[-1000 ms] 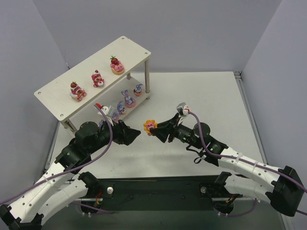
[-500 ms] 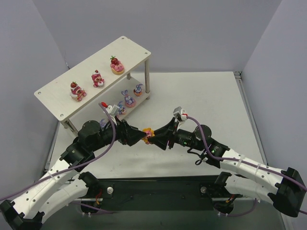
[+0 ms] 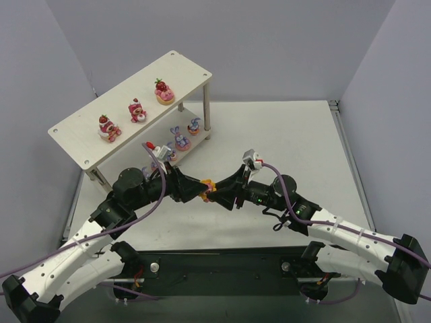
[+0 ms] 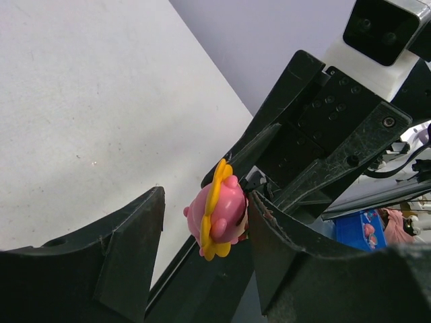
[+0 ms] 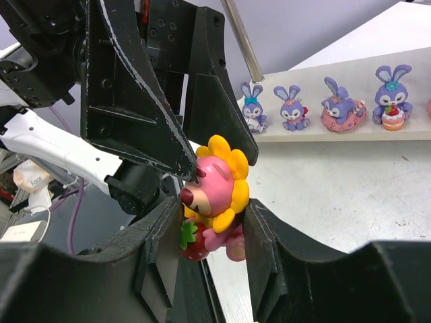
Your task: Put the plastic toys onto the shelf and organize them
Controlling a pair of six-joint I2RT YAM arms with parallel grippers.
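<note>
1. The flower figure [image 5: 214,202], a pink bear face ringed by yellow petals, is over the near-middle of the table [image 3: 289,141]. It is between my two arms, not on the shelf [image 3: 188,70].
2. My right gripper [image 5: 212,222] is clamped on it, with both fingers pressing its lower sides.
3. My left gripper [image 4: 206,202] straddles the same figure from the opposite side, jaws apart. One finger lies at the figure's edge. A strip of table shows between the other pad and the figure.
4. Room at the figure is tight, because the two grippers meet tip to tip around it. Open table lies to the right of the meeting point and beyond it.
5. The shelf stands at the far left, set at an angle. The front edge of its lower board lies just behind my left wrist, and its right-hand legs are well apart from both grippers.
6. Three strawberry bears [image 3: 137,111] are spaced along the top board, with free board at each end. The bunnies [image 5: 340,108] line the lower board.
7. Change: a second ago my grippers stood apart, with table showing between the left fingertips and the figure. My left arm has since reached across to it. The shelf toys have not moved.
</note>
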